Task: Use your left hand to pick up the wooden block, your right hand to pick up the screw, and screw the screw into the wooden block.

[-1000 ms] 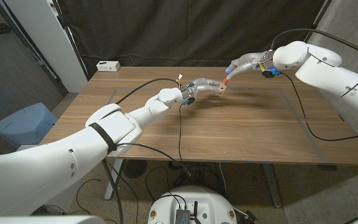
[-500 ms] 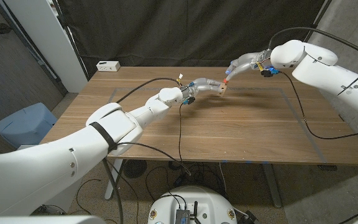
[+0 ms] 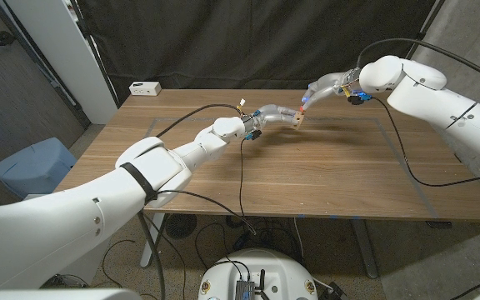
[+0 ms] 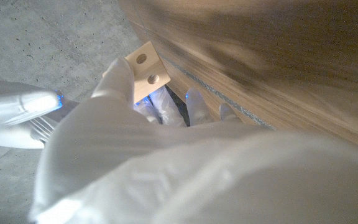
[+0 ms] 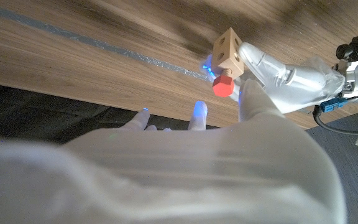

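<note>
Already mated above the table's far middle: wooden block (image 5: 229,51) pinched in left hand (image 3: 275,116), red-headed screw (image 5: 223,86) seated in it, shaft square to the face, right hand (image 3: 325,86) touching the head, grip unclear.

The wooden block (image 5: 230,51) is pale, unfinished-looking wood, matt, with drilled holes. The screw (image 5: 223,86) has a matt red head that looks like plastic. The worktop (image 3: 307,167) is brown wood-grain with a smooth, satin finish. Both the left hand (image 3: 275,116) and right hand (image 3: 325,86) wear translucent, slightly glossy covers. The arm shells look like smooth white plastic.
</note>
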### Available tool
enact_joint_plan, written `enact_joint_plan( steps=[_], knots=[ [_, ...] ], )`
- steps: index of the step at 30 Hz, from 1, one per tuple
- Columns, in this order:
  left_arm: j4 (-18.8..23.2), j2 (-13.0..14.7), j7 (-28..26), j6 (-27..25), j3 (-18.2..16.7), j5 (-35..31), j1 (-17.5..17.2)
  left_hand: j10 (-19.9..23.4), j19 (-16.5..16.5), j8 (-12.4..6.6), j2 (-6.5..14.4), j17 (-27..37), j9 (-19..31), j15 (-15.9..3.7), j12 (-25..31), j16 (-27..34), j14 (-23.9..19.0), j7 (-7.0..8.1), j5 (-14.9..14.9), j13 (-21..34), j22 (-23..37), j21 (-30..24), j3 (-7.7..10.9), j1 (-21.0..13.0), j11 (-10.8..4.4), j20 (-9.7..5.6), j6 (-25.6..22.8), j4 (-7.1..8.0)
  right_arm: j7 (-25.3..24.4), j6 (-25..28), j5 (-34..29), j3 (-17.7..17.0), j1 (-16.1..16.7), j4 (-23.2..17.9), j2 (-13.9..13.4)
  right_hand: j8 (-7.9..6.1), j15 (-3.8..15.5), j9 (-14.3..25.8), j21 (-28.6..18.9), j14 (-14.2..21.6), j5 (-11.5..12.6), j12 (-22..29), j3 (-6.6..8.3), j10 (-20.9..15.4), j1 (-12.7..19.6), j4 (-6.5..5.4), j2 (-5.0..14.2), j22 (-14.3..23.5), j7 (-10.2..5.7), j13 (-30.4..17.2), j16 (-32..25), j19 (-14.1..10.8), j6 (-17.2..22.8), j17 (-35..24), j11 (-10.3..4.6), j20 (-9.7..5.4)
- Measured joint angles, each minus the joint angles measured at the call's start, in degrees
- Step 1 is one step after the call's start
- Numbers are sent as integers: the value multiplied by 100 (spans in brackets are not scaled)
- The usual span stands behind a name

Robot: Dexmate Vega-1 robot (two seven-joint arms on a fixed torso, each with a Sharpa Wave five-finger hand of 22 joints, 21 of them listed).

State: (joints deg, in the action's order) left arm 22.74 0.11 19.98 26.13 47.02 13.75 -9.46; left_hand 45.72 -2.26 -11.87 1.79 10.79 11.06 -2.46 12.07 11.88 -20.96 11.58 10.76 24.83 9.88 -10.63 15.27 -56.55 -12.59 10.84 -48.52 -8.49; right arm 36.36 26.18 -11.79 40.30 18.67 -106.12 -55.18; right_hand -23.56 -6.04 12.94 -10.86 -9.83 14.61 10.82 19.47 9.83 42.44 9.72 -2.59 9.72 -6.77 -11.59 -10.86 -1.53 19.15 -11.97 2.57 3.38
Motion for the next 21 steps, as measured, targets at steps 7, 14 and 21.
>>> enact_joint_plan(
  steps=[7, 14, 21],
  knots=[
    [-14, -1, -2, -8, 6, -1, 12, 0, 0, 15, 0, 0, 2, 0, 0, 0, 0, 3, 0, 0, 0, 0, -1, 0, 0, 0, -2, -1, -25, -3, -59, 6, 28, 17, 24, -40, 0, 27, 0, 0, -22, 21, 23, 0, 18, -23, -19, 0, 1, 0, -45, -22, 62, 0, 0, -22],
    [-35, -2, -41, -9, 6, -1, 16, 0, 0, 12, 0, 0, 2, 0, 0, 0, 0, 3, 0, 0, 0, 0, -1, 0, 0, 0, -3, -1, -79, 14, -103, 7, 80, 20, 45, -82, 0, 49, 0, 0, -21, 21, 47, 0, 80, 0, -4, 0, 13, 0, -45, -22, 114, -1, 0, -22],
    [-65, -22, -122, -9, 6, 10, 21, 0, 0, -2, 0, 0, 0, 0, 0, 0, 0, 2, 0, 0, 0, 0, -7, 0, 0, 0, -1, -7, -129, 76, -145, 8, 114, 3, 65, -147, 1, 73, 0, 0, -65, 44, 47, 12, 80, 0, -4, 0, 32, 1, -45, -62, 255, -1, -76, -62]
  ],
)
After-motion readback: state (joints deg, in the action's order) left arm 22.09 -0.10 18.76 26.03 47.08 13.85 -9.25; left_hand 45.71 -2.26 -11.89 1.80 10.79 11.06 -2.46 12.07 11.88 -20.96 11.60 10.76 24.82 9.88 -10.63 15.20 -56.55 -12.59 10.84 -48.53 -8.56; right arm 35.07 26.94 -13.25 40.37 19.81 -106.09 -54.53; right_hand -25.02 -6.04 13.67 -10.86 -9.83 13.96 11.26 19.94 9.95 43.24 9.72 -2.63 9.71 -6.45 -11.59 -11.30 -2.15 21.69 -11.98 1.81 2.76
